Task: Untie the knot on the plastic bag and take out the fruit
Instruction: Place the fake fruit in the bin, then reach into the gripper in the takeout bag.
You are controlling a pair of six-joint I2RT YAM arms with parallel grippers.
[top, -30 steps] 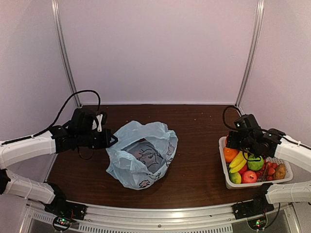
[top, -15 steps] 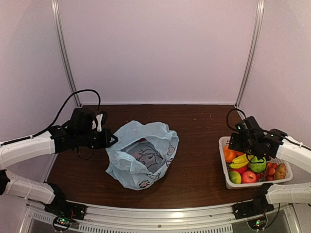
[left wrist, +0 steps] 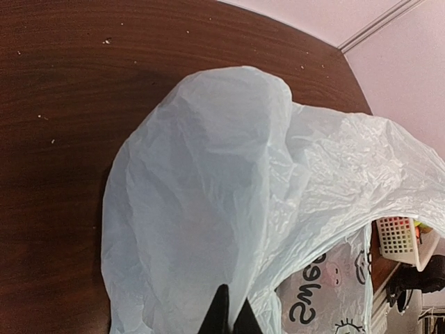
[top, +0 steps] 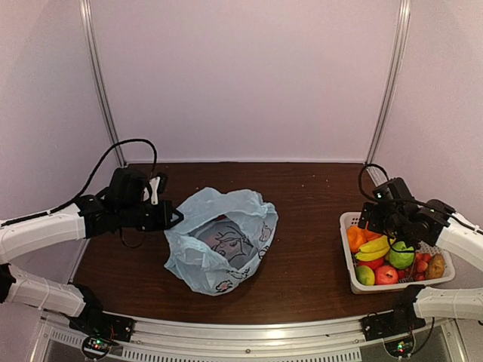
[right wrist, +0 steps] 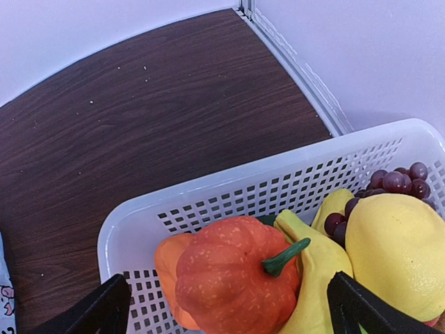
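The light blue plastic bag [top: 219,249] lies left of the table's middle, its mouth gaping open, and I see no knot on it. My left gripper [top: 173,217] is shut on the bag's left rim, and in the left wrist view the thin film [left wrist: 208,195] is pinched between the fingertips [left wrist: 221,316]. Fruit fills the white basket: an orange ribbed fruit with a green stem [right wrist: 236,278], a banana [right wrist: 316,275], a lemon [right wrist: 396,250] and dark grapes [right wrist: 396,182]. My right gripper [right wrist: 233,313] hangs open just above the orange fruit, holding nothing.
The white mesh basket [top: 349,273] stands at the table's right edge, and its rim [right wrist: 208,188] is close under my right gripper. A green apple [top: 401,256] and a red apple [top: 387,274] also lie in it. The metal corner post [top: 385,90] rises behind it.
My right gripper has opened wider and shifted slightly right over the basket. The left arm and the bag have stayed put.
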